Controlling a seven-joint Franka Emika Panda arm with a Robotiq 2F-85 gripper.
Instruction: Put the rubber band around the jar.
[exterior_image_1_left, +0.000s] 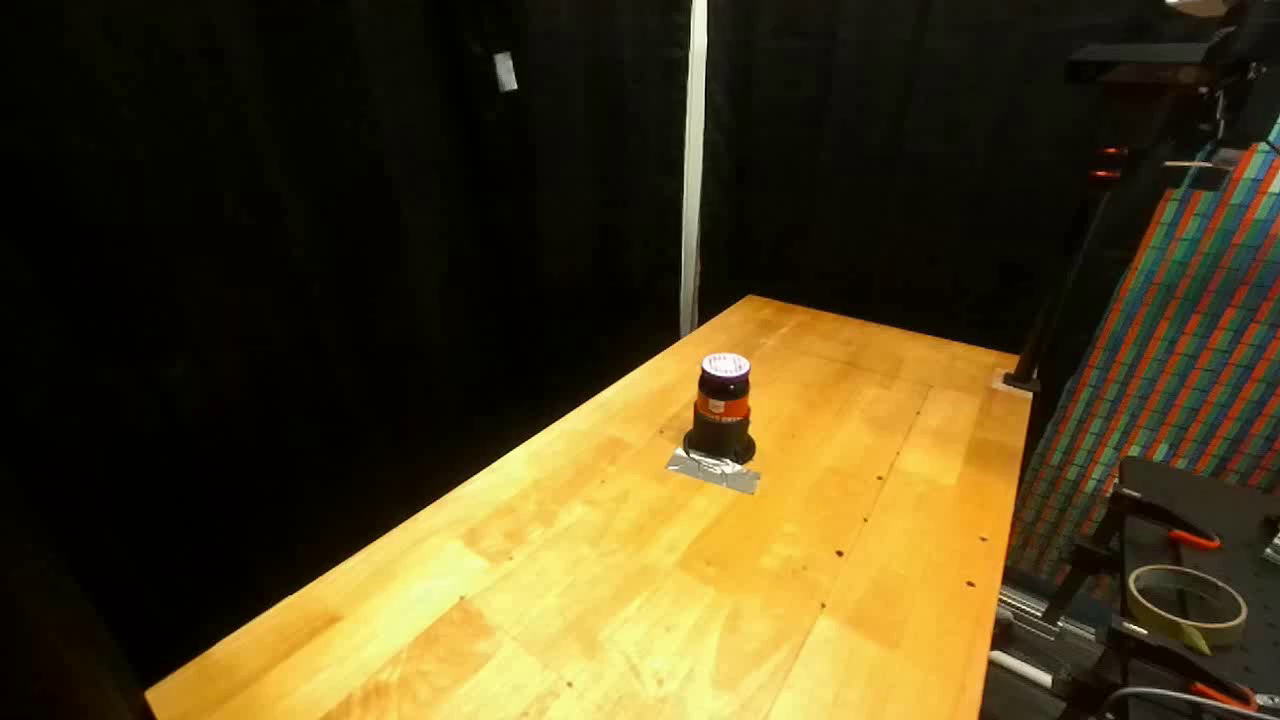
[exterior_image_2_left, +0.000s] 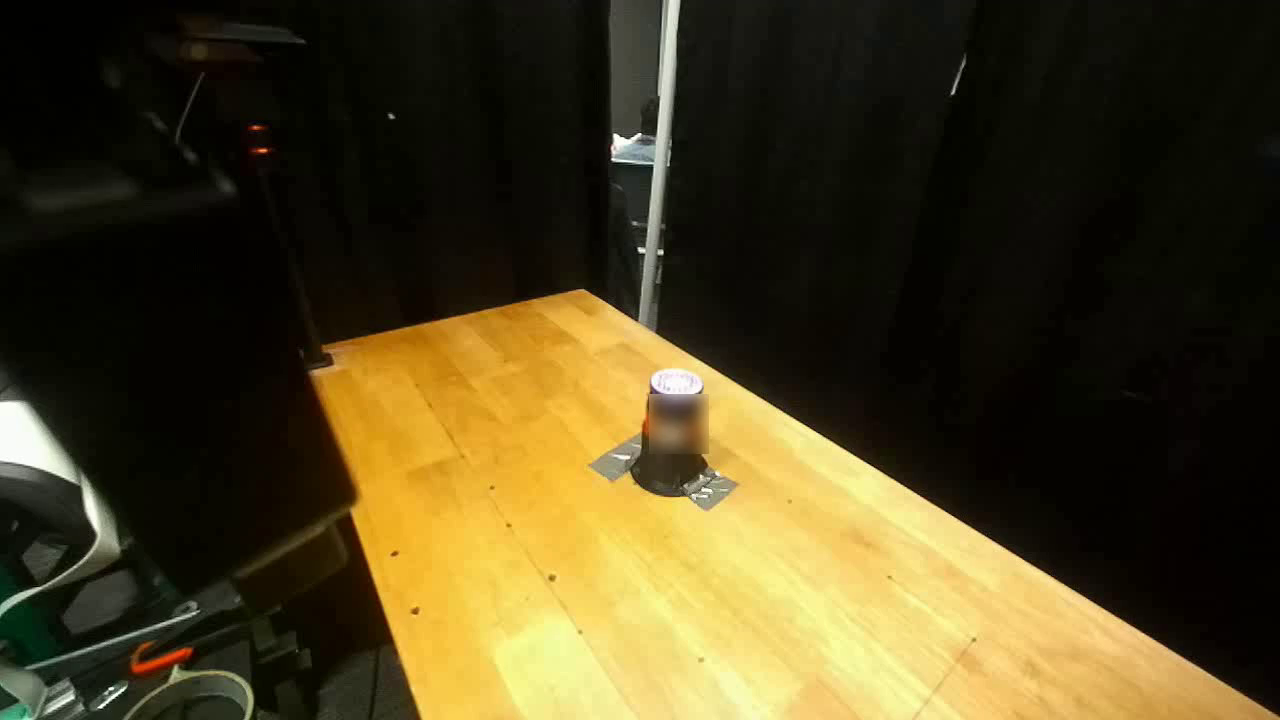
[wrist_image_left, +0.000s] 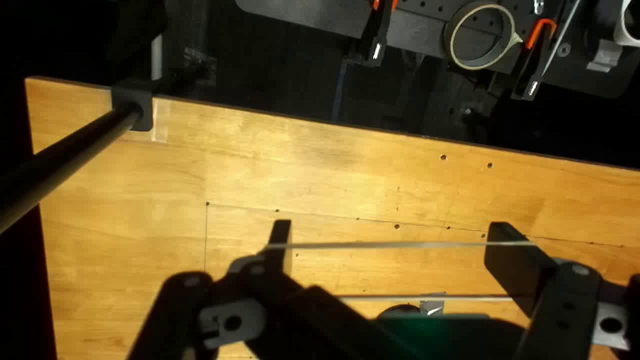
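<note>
The jar (exterior_image_1_left: 722, 408) stands upright on the wooden table, with a white-topped purple lid and an orange-red label. It also shows in an exterior view (exterior_image_2_left: 676, 384), where its body is blurred. Its lower part sits in a black flanged base (exterior_image_1_left: 720, 442) taped to the table. My gripper (wrist_image_left: 391, 225) is open in the wrist view. The pale rubber band (wrist_image_left: 400, 245) is stretched around both spread fingers, its two strands crossing the gap. Part of the base's dark rim (wrist_image_left: 400, 308) shows beyond the lower strand; the jar itself is hidden there. I cannot make out the gripper in either exterior view.
Silver tape (exterior_image_1_left: 715, 471) holds the base to the table (exterior_image_1_left: 600, 560). A black pole (wrist_image_left: 75, 157) is clamped at a table corner. Beside the table, a dark bench holds a tape roll (exterior_image_1_left: 1187, 605) and orange-tipped clamps (exterior_image_1_left: 1195, 540). A large dark shape (exterior_image_2_left: 170, 380) stands beside the table.
</note>
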